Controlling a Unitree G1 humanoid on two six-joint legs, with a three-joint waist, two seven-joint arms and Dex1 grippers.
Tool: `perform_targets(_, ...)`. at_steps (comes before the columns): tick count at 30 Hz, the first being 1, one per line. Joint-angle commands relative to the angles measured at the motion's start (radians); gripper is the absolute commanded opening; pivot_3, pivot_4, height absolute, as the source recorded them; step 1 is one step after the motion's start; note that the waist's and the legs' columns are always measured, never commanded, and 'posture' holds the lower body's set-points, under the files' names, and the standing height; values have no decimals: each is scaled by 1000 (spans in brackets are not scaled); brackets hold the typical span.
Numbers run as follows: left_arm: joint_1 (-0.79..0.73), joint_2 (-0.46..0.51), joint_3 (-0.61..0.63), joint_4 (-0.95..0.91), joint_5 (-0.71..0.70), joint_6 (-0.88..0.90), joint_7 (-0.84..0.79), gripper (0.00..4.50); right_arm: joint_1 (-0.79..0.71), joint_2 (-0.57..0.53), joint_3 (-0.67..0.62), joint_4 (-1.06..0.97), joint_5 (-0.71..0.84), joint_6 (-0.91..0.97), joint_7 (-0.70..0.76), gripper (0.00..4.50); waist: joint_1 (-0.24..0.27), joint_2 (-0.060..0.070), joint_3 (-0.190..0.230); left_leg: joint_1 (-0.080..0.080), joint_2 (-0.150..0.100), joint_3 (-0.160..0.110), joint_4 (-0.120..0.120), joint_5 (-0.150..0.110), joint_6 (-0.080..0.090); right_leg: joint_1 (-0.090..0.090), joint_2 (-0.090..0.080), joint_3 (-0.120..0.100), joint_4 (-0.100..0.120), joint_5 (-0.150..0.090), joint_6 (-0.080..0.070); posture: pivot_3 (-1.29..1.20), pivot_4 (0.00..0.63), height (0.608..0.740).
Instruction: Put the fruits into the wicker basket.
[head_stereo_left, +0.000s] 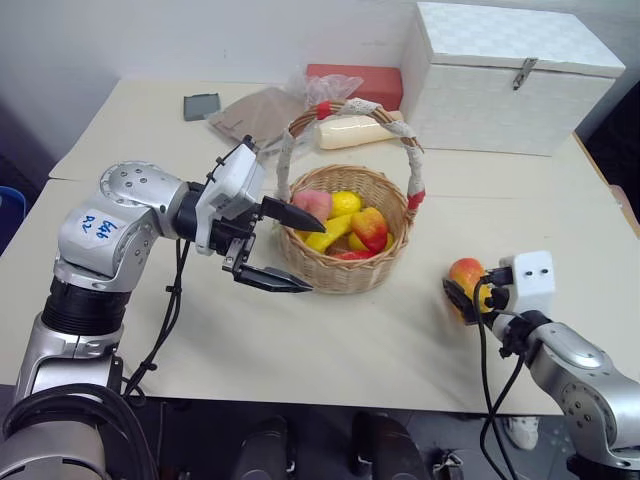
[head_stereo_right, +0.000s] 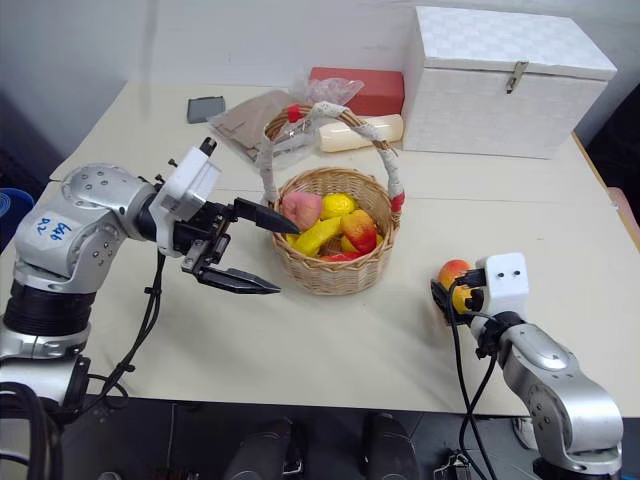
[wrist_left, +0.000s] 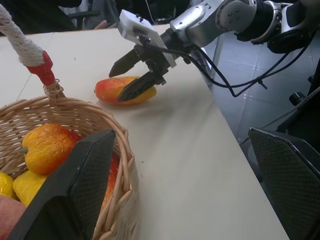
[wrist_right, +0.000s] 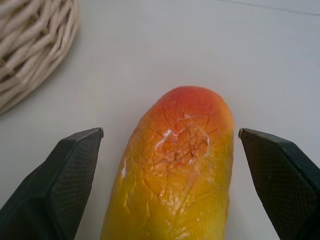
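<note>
Mango (wrist_right: 175, 170) between spread fingers: the right gripper (head_stereo_left: 462, 296) stands wide around the long yellow-and-red fruit, which lies on the pale surface (head_stereo_left: 330, 340) to the right of the wicker basket (head_stereo_left: 348, 262) and well apart from it. Neither finger (wrist_right: 60, 185) touches the skin yet.

Across the surface, the left gripper (head_stereo_left: 275, 248) hangs wide and empty at the basket's left rim, one finger over the rim near the peach (head_stereo_left: 313, 204). The basket already holds the peach, a small mango (head_stereo_left: 370, 228) and several yellow pieces.

Risks, as judged from this view:
- The mango is wrinkled, rounded and tapering, so a closing pinch near its tip could squirt it forward or roll it off toward the edge of the surface.
- A grip that lands off-centre may let the long fruit swing and slip during the lift.
- The tall taped handle (head_stereo_left: 405, 150) arches over the basket; a low carry from the right could knock it and shift or tip the light basket.
- The left gripper crowds the rim, so the two arms could meet over the basket.
- A drop from height might bounce off the piled fruit and out.
</note>
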Motion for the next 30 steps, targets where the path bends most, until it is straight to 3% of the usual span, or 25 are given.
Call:
perform_targets(1,-18,9,38,-20,-8,-13,17,4500,-20,26,-14,-8,-5,-10,1,4102,-1,0,0,0,0,0,0,0,0,0,0,0,0,0,0,0,150,740)
perform_targets(6,-15,17,59,-14,-9,-6,42,4500,-38,2,-40,-65,59,24,75,2642,-4,0,0,0,0,0,0,0,0,0,0,0,0,0,0,0,150,740)
perform_targets(9,-6,30,75,-18,-14,2,53,4500,-31,-39,-75,-125,156,27,177,2616,-5,0,0,-1,0,-1,0,0,0,0,0,0,1,0,0,0,150,740)
perform_targets(13,3,71,123,-7,-32,28,64,4500,-81,-182,-153,-224,465,89,378,2616,-8,0,0,-1,1,-1,0,-1,1,0,0,0,1,0,1,0,150,740)
perform_targets(17,5,95,151,-8,-56,57,65,4500,-194,-236,-120,-213,628,107,381,2616,-19,-1,0,0,1,-2,0,-1,1,2,0,0,-1,0,0,0,150,740)
perform_targets(24,22,108,163,-44,-65,72,98,4500,-574,20,256,39,304,10,206,2616,-25,-1,0,0,0,0,0,0,0,-1,-1,1,1,0,0,0,150,740)
perform_targets(30,27,111,171,-59,-73,78,121,4500,-750,139,355,230,155,-28,208,2616,-19,-2,0,-12,0,1,0,2,-1,-13,0,-1,6,0,0,0,150,740)
